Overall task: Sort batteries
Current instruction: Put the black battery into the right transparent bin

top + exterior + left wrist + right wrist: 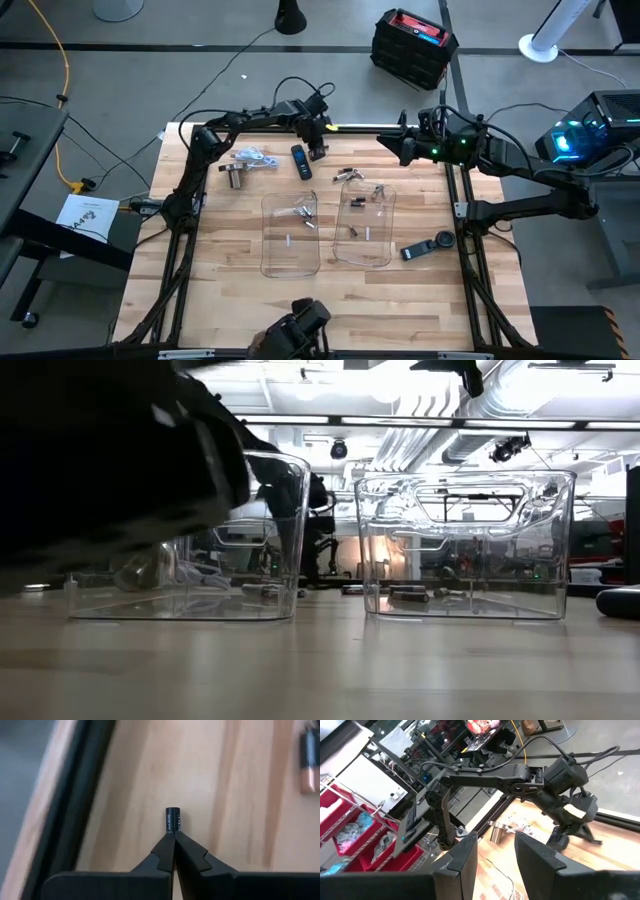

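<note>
My left gripper [318, 152] reaches down to the table's far edge with its fingers shut [174, 836]. A small black battery [173, 819] with white print lies on the wood right at its tips. A copper-and-black battery [310, 765] lies farther off. Loose batteries [347, 176] rest on the table beyond two clear trays [266, 235] [390, 225]. Each tray holds a few batteries [303, 212] [357, 232]. My right gripper [495, 855] hangs open, high over the table's far right [405, 145], with nothing between its fingers. My left gripper's shut fingertips [167, 845] meet at the black battery's near end [173, 831], coming steeply from above and lying along it. The fingers close on each other below that end. I cannot tell whether they pinch the battery or only touch it.
A dark remote-like gadget [300, 161] lies beside the left gripper. A metal cup and silvery clutter [245, 165] lie to its left, and another dark gadget [430, 247] lies right of the trays. The black table frame [75, 805] runs close by the battery. Bare wood lies near the front edge.
</note>
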Available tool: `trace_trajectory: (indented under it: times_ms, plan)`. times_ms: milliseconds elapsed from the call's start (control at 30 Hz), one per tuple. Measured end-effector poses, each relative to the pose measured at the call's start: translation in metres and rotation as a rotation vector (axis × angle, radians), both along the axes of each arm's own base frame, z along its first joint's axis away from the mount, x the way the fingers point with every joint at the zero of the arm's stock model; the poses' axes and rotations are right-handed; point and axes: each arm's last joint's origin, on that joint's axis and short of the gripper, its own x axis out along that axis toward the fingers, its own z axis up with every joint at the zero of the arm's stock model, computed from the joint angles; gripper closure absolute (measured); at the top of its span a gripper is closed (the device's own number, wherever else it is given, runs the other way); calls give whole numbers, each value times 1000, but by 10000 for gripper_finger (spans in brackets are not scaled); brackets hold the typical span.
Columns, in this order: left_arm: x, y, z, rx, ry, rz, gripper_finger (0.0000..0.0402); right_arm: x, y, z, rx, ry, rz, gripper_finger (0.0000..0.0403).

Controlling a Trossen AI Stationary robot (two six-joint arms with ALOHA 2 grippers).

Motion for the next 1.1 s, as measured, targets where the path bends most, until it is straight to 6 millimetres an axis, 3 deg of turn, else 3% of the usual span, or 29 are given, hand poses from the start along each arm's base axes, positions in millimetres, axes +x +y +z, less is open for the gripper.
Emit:
trace_trajectory:
  times_ms: [533, 767, 933, 1100]
  plan:
    - [0, -10, 18, -2, 69, -92, 393, 0, 0, 0, -19, 7, 6, 277]
    - [6, -25, 17, 10, 126, -108, 315, 0, 0, 0, -19, 8, 5, 277]
    - [10, -47, 25, -56, 150, -157, 252, 0, 0, 0, -19, 8, 5, 277]
    - [16, -64, 27, -69, 162, -242, 222, 0, 0, 0, -30, 11, 5, 277]
